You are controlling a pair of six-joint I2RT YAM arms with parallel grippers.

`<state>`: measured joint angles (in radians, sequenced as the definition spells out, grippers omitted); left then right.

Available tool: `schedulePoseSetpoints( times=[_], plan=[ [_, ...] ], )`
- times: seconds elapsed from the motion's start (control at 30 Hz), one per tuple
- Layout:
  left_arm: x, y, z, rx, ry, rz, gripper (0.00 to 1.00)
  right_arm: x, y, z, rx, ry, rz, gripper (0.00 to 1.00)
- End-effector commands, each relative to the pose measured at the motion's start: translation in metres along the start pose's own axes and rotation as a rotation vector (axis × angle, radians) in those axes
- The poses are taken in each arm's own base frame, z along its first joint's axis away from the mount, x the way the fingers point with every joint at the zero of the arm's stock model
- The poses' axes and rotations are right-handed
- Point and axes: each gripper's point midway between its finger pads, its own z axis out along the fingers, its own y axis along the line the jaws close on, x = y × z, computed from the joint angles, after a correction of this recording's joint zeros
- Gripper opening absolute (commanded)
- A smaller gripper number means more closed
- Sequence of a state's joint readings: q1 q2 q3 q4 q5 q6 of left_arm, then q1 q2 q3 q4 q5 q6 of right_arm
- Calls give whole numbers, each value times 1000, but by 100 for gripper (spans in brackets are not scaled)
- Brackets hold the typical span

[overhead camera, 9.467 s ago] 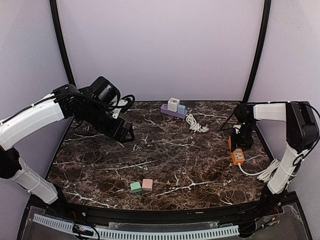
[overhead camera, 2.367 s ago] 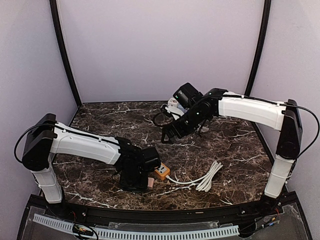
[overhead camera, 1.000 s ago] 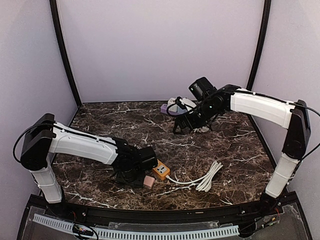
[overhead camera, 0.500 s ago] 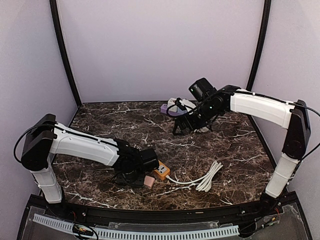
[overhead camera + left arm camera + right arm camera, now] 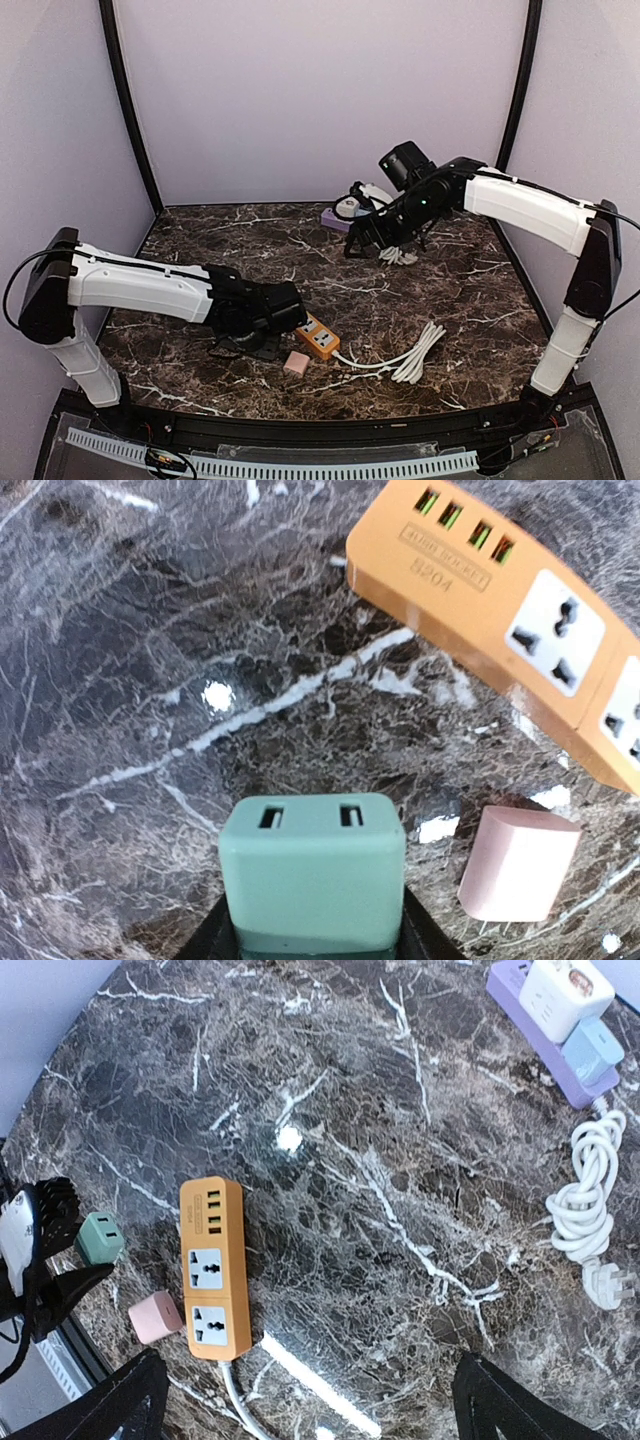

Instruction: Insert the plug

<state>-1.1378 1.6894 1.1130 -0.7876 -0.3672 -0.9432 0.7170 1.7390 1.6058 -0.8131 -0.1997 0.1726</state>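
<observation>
The left wrist view alone shows the green plug (image 5: 312,875) up close, clamped between the left jaws with its two slots facing outward; from overhead the arm hides it. The orange power strip (image 5: 500,620) lies on the counter (image 5: 150,680) ahead and right of those jaws, with the pink plug (image 5: 518,863) just to their right. The right jaws gape wide and hold nothing.

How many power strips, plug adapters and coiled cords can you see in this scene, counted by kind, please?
Power strips: 2 (orange power strip, purple power strip)
Plug adapters: 4 (green adapter, pink adapter, white adapter, blue adapter)
Coiled white cords: 2 (front cord, back cord)
Total: 8
</observation>
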Motion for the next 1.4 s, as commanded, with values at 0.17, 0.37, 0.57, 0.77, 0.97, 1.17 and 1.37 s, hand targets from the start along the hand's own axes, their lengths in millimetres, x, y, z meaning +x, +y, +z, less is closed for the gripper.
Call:
schedulePoseSetpoints(
  times=[0.17, 0.37, 0.57, 0.77, 0.97, 1.17, 1.37],
  plan=[
    [-40, 18, -50, 40, -212, 156, 1, -37, 10, -36, -8, -106, 45, 99],
    [-70, 23, -70, 90, -302, 226, 1, -55, 12, -57, -3, -157, 75, 99],
    [-96, 8, -101, 273, -457, 331, 1, -56, 22, -64, -73, -155, 141, 99],
    [-103, -12, -133, 427, -611, 477, 1, -52, 39, -66, -178, -127, 199, 99],
    [-100, -32, -152, 537, -705, 634, 1, -40, 56, -64, -288, -80, 227, 99],
    [-100, -42, -165, 559, -744, 759, 1, -24, 74, -66, -409, -26, 241, 99],
    [-99, -62, -174, 650, -746, 827, 1, -14, 95, -74, -554, 14, 250, 99]
  ],
)
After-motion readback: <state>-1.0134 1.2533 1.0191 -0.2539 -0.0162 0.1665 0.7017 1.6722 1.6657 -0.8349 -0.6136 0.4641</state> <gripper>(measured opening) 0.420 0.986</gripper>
